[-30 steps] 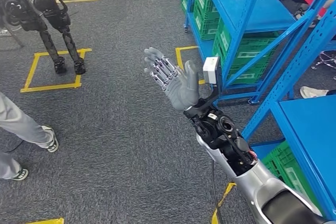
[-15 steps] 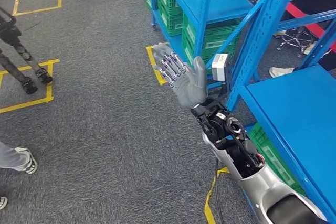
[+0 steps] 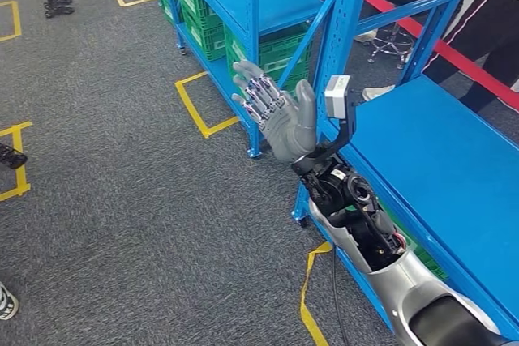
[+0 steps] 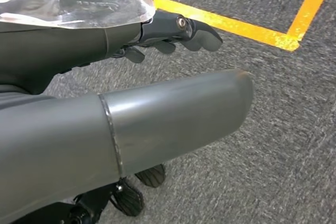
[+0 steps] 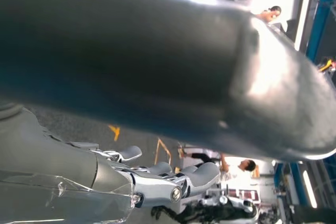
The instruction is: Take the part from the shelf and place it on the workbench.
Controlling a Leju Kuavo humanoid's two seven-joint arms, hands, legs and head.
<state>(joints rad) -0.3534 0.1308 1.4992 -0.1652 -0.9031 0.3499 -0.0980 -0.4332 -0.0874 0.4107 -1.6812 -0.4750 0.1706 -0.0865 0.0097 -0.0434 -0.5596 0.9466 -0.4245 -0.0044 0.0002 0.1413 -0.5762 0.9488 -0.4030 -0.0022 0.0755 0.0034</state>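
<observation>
Since the earlier frames the whole head view is being shifted by a turn of the camera: the blue shelf [image 3: 428,143] is now being seen closer and further toward the middle, and the yellow floor markings [image 3: 199,107] are being carried leftward, while the raised right hand [image 3: 278,115] is being kept at much the same place in the picture. At the far left, on the grey carpet [image 3: 122,200], the tip of a person's shoe [image 3: 6,304] is being cut off by the edge. Further right, green crates [image 3: 208,30] are being stored on the lowest level of the shelf. The right hand is being held up beside a blue upright of the shelf, palm open, fingers [image 3: 257,91] spread apart and nothing being gripped. Just beside it a white camera block [image 3: 337,96] is being carried at the wrist. To the right, the broad blue shelf board is being shown bare, with people's legs [image 3: 490,46] standing behind it. The part cannot be made out in any view. In the left wrist view the left hand [image 4: 174,30] is being hung above the carpet, fingers slightly bent, nothing being held.
</observation>
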